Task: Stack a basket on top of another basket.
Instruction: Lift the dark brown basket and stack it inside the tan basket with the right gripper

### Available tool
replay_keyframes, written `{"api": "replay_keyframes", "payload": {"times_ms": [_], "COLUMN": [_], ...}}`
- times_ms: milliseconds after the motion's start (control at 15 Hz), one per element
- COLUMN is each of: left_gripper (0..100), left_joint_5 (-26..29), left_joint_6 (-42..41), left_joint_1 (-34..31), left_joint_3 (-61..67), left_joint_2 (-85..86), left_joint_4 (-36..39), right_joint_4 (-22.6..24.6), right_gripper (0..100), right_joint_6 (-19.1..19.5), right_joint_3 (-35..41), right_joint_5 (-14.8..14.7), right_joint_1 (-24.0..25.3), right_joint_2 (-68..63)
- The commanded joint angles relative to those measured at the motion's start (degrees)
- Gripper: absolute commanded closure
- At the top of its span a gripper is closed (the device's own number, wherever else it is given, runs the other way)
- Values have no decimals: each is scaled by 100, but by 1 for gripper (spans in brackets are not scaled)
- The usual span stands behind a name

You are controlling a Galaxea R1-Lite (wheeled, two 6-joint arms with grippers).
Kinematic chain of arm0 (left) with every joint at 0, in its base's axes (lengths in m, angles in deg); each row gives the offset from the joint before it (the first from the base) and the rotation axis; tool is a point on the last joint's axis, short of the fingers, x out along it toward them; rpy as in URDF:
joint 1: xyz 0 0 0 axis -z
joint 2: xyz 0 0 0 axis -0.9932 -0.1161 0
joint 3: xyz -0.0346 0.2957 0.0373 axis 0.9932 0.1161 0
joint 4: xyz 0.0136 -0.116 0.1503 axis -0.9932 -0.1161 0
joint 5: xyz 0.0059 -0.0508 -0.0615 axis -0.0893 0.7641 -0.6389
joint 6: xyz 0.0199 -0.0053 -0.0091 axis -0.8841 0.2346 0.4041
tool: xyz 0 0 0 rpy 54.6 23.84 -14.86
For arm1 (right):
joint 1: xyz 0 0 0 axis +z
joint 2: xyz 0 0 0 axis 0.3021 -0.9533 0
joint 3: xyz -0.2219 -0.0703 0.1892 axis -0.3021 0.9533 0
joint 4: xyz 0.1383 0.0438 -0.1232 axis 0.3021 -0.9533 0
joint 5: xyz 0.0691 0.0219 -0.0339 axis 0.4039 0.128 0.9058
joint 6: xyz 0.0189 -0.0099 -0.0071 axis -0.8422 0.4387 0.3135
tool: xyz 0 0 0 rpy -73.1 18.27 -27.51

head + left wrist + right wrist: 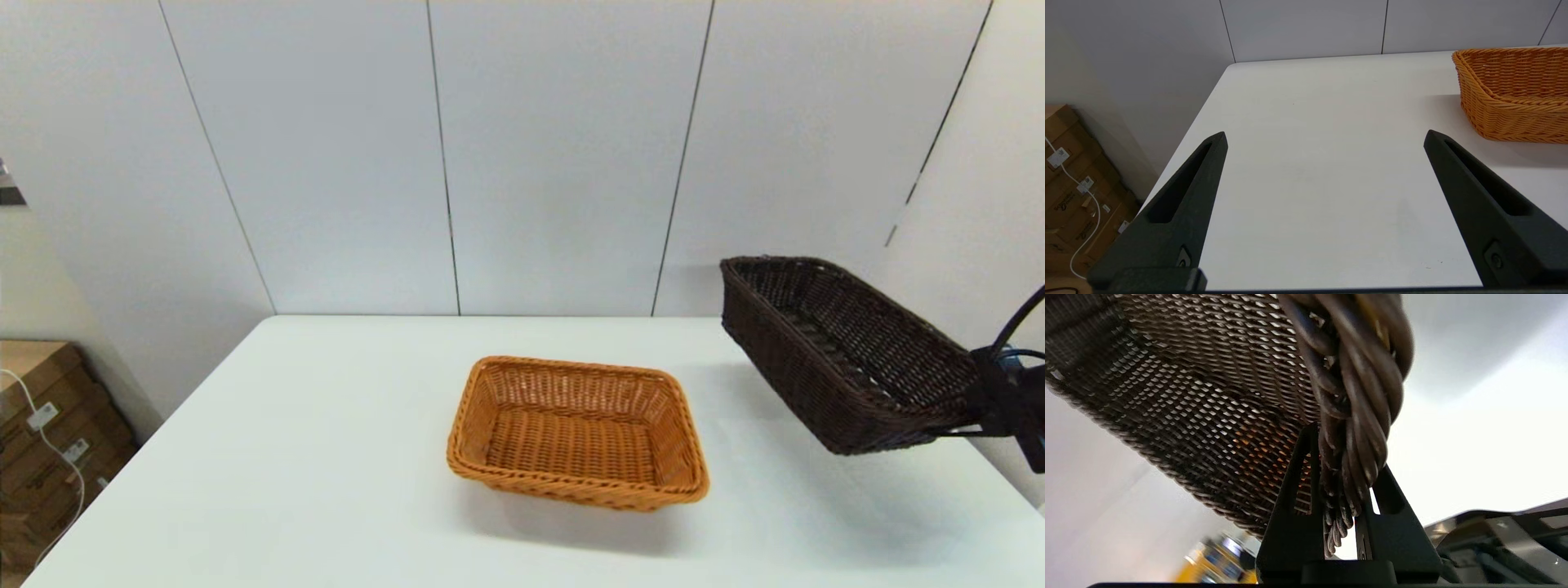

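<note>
Halfway there, I'd say. The dark brown basket (841, 351) is already off the table, hanging tilted at the right of the head view, well above the surface. The right gripper (1345, 473) has its fingers pinched tight on the braided rim, which shows up close in the right wrist view. The orange basket (576, 431) sits flat at the centre of the frame on the white table (286, 457), empty, well apart from the dark one. Still left: carry it over, level it, lower it in, let go. The left gripper (1325, 141) hovers spread wide over bare table, off to the side of the orange basket, holding nothing.
</note>
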Motion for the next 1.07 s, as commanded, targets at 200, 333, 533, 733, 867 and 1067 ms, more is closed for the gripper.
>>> {"api": "replay_keyframes", "payload": {"times_ms": [200,333,533,733,867,1067], "left_gripper": [0,0,0,0,0,0], "left_joint_5": [-1,-1,-1,-1,-1,-1], "left_joint_6": [0,0,0,0,0,0], "left_joint_1": [-2,-2,7,7,7,7], "left_joint_3": [9,9,9,9,9,9], "left_joint_2": [-7,-7,-7,-7,-7,-7], "left_joint_4": [-7,2,2,-7,2,2], "right_joint_4": [-1093,-1374,-2095,-3000,-3273,-3492], "right_gripper": [100,100,100,100,100,100], "right_joint_6": [1477,1873,2708,3472,3613,3613], "right_joint_3": [-431,-501,-809,-1406,-1837,-2373], "right_joint_5": [184,184,202,211,176,158], "right_joint_1": [306,516,842,1167,1448,1808], "right_joint_2": [626,741,811,635,310,-147]}}
